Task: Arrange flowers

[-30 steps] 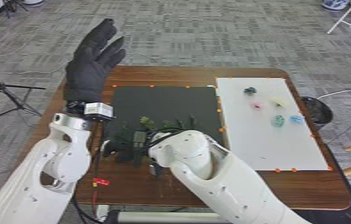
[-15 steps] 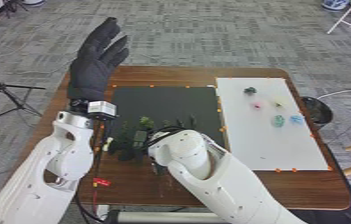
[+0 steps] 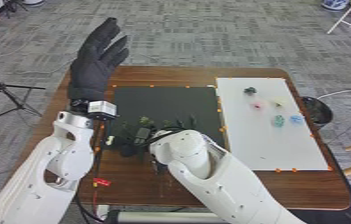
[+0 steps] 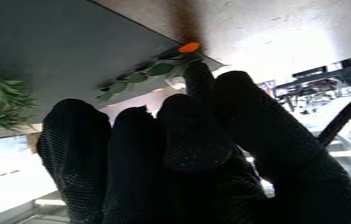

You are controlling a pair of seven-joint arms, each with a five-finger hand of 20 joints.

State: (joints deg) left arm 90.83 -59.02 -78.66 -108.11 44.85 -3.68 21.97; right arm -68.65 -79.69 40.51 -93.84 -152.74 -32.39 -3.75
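Note:
In the head view, my left hand (image 3: pixel 93 70) is raised at the table's far left, fingers straight. My right hand (image 3: pixel 134 146) hovers over the near left part of the black mat (image 3: pixel 161 101). Green sprigs (image 3: pixel 145 121) lie on the mat just beyond it, and a small white piece (image 3: pixel 109 140) is at the mat's left edge. In the right wrist view, my right hand (image 4: pixel 189 150) has extended fingers with a round-leaved sprig held by its stem end. The sprig (image 4: pixel 136 78) extends beyond the fingertips; a feathery green sprig (image 4: pixel 3 97) is farther off.
A white board (image 3: pixel 269 142) on the right holds small flowers: a dark one (image 3: pixel 250 90), a pink one (image 3: pixel 258 106), a pale yellow one (image 3: pixel 278 104), a teal one (image 3: pixel 279 120) and a blue one (image 3: pixel 297 119). A dark bin (image 3: pixel 318 111) stands beyond the table's right edge.
My right hand has shifted right, away from the mat's left edge, uncovering the small white piece. My left hand has shifted slightly, then stayed still.

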